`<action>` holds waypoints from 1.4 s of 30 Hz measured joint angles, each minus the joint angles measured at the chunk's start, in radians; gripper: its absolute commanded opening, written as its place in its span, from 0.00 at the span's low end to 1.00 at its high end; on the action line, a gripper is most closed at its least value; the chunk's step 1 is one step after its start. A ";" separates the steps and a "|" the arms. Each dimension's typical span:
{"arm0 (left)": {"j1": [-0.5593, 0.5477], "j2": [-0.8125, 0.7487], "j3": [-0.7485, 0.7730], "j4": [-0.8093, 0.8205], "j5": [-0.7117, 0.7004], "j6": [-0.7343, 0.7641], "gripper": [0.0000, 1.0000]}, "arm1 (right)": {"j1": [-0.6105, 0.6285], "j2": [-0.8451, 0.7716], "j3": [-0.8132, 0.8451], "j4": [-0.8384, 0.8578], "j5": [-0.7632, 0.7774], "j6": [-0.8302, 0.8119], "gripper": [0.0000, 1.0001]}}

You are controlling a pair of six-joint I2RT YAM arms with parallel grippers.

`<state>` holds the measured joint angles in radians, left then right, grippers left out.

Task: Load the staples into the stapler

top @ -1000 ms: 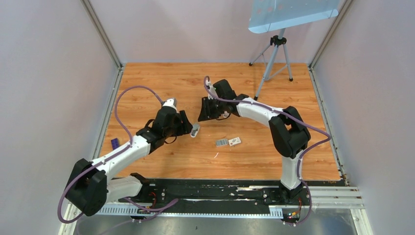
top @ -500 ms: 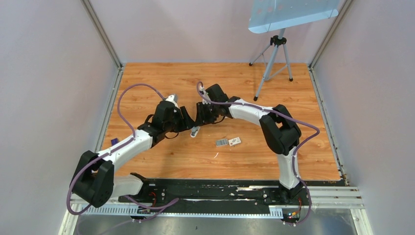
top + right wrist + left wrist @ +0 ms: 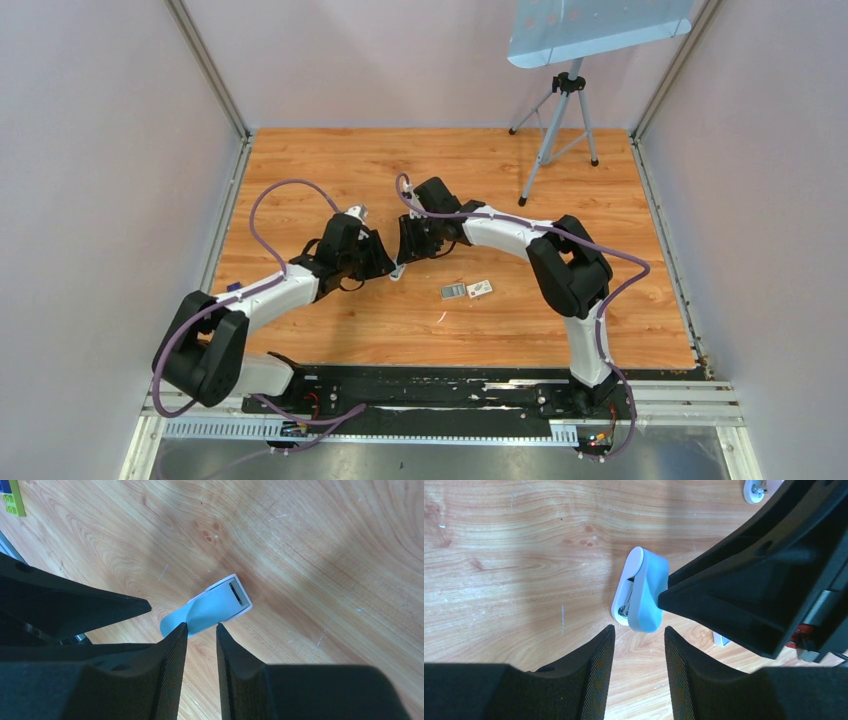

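Note:
The stapler (image 3: 397, 270) stands on its base on the wooden floor, pale blue and white, its metal channel showing in the left wrist view (image 3: 640, 591). My left gripper (image 3: 639, 630) is open, its fingertips just short of the stapler's near end. My right gripper (image 3: 200, 626) is open by a narrow gap, its tips at the stapler's (image 3: 212, 609) blue end with nothing between them. In the left wrist view a right finger (image 3: 684, 592) touches the stapler's side. In the top view both grippers meet over it, left (image 3: 384, 263) and right (image 3: 406, 252). The staples (image 3: 453, 291) lie as a small grey rectangle to the right.
A small white piece (image 3: 480, 288) lies beside the staples. A tripod (image 3: 556, 120) stands at the back right. A small dark blue object (image 3: 233, 289) lies near the left wall. Grey walls close in the floor on three sides.
Both grippers have closed in on the stapler: the left moved right and forward, the right moved left and down. The stapler has stayed in place.

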<state>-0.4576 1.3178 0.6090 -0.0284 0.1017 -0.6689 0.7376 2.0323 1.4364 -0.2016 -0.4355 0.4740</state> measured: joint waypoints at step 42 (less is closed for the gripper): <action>-0.001 -0.077 0.323 -0.250 -0.072 0.158 0.65 | -0.033 -0.196 0.031 -0.145 0.130 -0.106 0.97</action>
<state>-0.4583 1.2407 0.9325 -0.2787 0.0299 -0.5110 0.7044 1.8366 1.4670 -0.3470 -0.3050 0.3679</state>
